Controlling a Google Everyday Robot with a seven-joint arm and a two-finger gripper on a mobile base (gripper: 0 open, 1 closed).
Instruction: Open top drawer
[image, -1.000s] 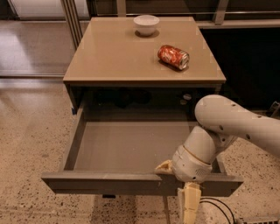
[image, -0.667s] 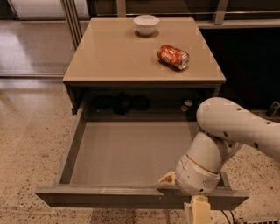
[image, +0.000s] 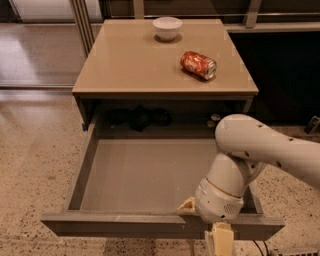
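Observation:
The top drawer (image: 125, 226) stands pulled far out from under the tan table (image: 135, 65), showing its shallow grey tray (image: 145, 170). Its dark grey front runs along the bottom of the view. My gripper (image: 217, 235) sits at the drawer front's top edge, right of centre, below my white wrist (image: 225, 195). A pale finger (image: 221, 242) hangs down over the outside of the front. The tray holds nothing that I can see.
A white bowl (image: 167, 27) and a red soda can (image: 198, 65) lying on its side are on the tabletop. Dark objects (image: 140, 117) sit in the shadowed back of the drawer opening. Speckled floor (image: 35, 165) lies to the left; a dark wall stands at right.
The drawer has slid further out towards the camera, and my gripper and wrist have moved back with its front edge.

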